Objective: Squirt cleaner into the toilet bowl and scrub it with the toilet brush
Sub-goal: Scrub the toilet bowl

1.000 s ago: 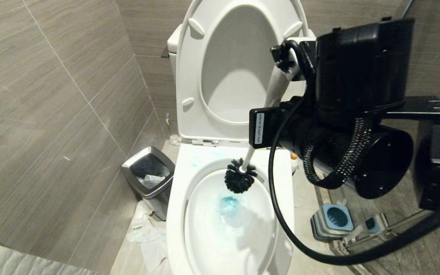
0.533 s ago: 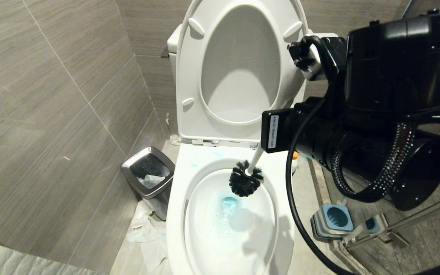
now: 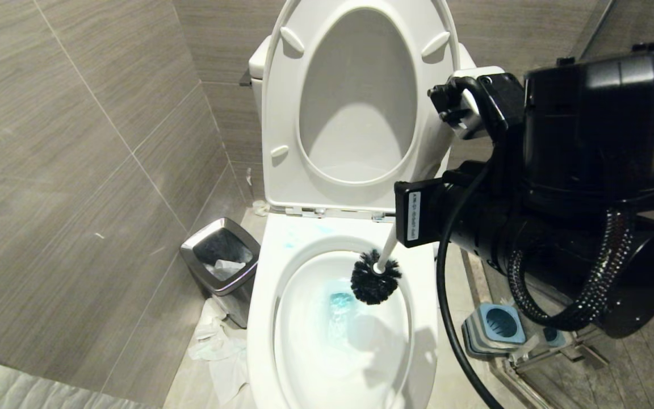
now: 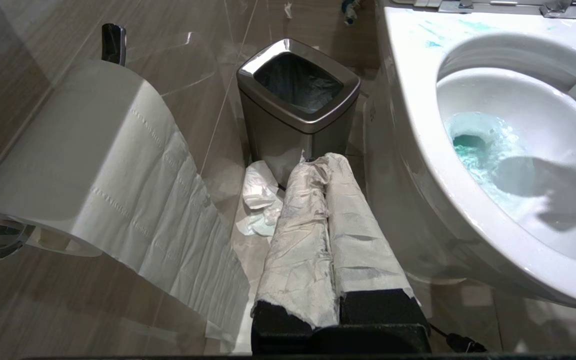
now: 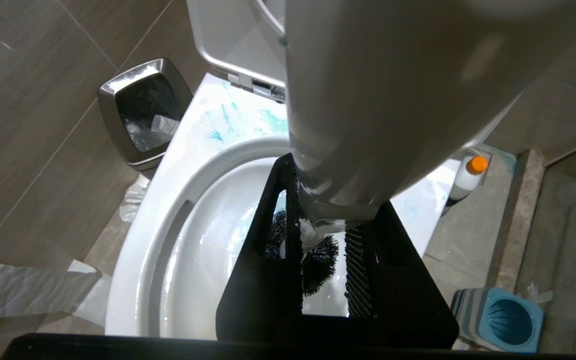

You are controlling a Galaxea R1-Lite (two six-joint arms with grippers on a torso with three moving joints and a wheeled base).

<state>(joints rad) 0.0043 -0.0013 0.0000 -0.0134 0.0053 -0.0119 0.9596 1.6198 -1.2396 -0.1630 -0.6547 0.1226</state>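
The white toilet bowl [image 3: 264, 318] stands open with seat and lid raised. Blue-turquoise cleaner [image 3: 338, 304] colours the water, and blue smears mark the back rim [image 5: 223, 120]. My right gripper [image 5: 330, 200] is shut on the white handle of the toilet brush [image 3: 386, 250]. Its dark head [image 3: 375, 278] hangs inside the bowl at the back right, well above the water. In the right wrist view the head [image 5: 318, 262] shows between the black fingers. The white bottle with an orange cap [image 5: 470, 172] stands on the floor right of the toilet. My left gripper [image 4: 318, 162], wrapped in white paper, is shut and holds nothing, low at the toilet's left.
A steel-rimmed black bin [image 3: 222, 255] stands left of the toilet with crumpled tissue [image 3: 213, 346] on the floor beside it. A toilet paper roll [image 4: 68, 160] hangs on the left wall. The blue-and-grey brush holder [image 3: 494, 326] sits on the floor at the right. My right arm [image 3: 588, 187] fills the right side.
The right arm has swung to the right and the brush head has moved right and slightly nearer inside the bowl. The left arm has not moved.
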